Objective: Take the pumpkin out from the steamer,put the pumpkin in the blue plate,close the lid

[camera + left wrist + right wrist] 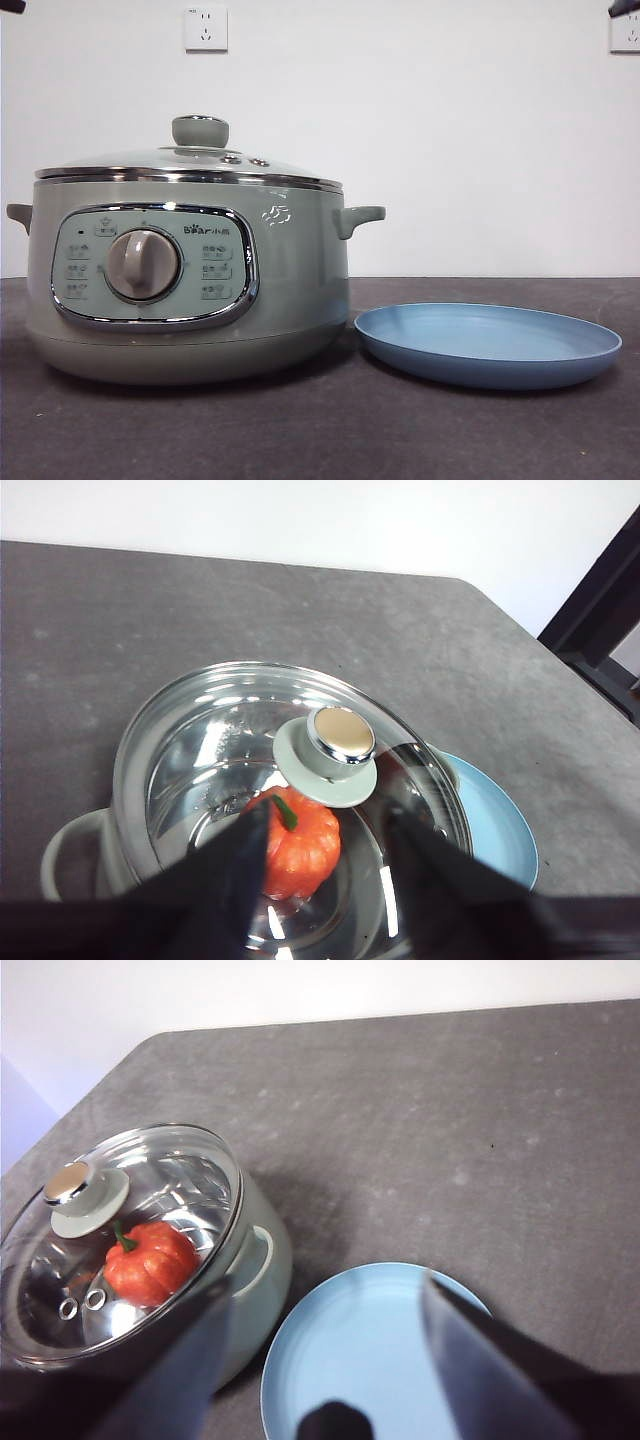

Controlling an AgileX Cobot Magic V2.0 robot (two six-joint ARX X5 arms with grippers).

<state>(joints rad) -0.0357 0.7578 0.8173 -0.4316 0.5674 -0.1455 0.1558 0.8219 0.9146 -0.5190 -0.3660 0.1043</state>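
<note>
The sage-green steamer (190, 280) stands at the left of the table with its glass lid (190, 160) shut on it. Through the lid the orange-red pumpkin (300, 845) sits inside the pot, also seen in the right wrist view (150, 1260). The blue plate (488, 343) lies empty to the steamer's right. My left gripper (325, 880) hovers open high up to the left of the lid's knob (338, 742). My right gripper (325, 1360) hovers open above the plate (370, 1350). In the front view both arms show only as black tips at the top corners.
The dark grey table (320, 440) runs up to a white wall with two sockets (205, 28). A black frame (600, 610) stands beyond the table's edge in the left wrist view.
</note>
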